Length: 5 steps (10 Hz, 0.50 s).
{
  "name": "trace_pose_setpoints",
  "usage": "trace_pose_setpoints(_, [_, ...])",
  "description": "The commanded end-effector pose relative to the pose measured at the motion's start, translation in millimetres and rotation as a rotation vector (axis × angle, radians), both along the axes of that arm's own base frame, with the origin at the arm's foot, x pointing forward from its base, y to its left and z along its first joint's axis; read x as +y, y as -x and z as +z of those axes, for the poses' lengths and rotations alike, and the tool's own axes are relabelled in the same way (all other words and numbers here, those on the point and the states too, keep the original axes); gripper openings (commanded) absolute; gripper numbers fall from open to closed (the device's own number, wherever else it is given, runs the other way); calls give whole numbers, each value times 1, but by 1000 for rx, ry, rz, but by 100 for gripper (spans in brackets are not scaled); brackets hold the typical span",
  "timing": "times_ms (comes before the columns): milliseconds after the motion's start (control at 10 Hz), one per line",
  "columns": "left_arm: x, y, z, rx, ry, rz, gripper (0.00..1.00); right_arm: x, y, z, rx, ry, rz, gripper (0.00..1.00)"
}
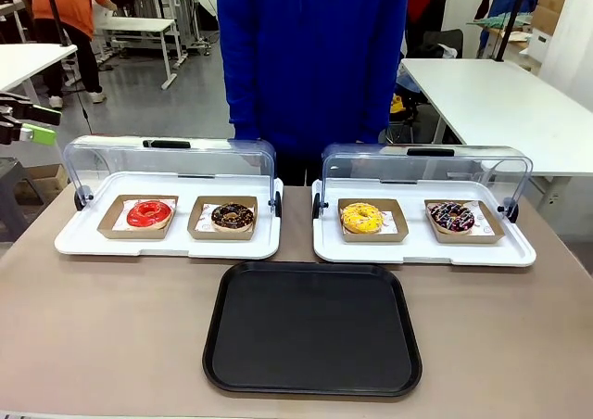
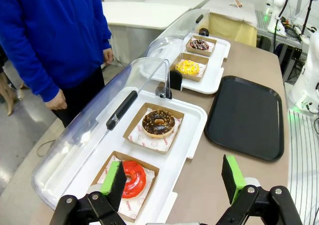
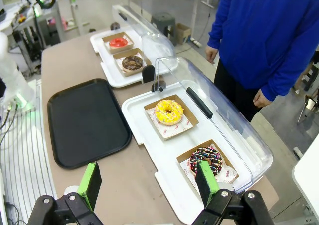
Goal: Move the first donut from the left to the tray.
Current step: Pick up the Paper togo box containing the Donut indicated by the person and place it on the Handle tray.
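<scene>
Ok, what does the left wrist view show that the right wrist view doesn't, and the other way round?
Left wrist view: the left gripper close up, open, with the red donut nearest. Right wrist view: the right gripper close up, open, with the sprinkled donut nearest. Both: those two donuts, the chocolate donut, the yellow donut, the tray, the raised clear lids and a person in blue.

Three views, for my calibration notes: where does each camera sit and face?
Front view: fixed on the robot's side, facing the person across the table; left gripper at left edge.
Left wrist view: above the left end, open jaws below, facing the red donut.
Right wrist view: above the right end, right gripper's open jaws below, facing the sprinkled donut.
Both wrist views share the black tray.
</scene>
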State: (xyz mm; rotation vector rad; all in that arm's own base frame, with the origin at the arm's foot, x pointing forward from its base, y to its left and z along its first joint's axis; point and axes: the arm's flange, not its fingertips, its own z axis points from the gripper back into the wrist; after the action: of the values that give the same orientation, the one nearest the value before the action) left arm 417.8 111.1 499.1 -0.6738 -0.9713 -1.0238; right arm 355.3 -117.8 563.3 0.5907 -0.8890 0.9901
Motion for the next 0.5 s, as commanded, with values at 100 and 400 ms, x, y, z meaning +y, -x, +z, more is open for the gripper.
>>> trace_pose_setpoints(100, [0, 0, 0, -4, 6, -7, 100, 0, -3, 1, -29, -11, 14, 100])
trace_pose_setpoints(400, [0, 0, 0, -4, 6, -7, 100, 0, -3, 1, -29, -11, 14, 100])
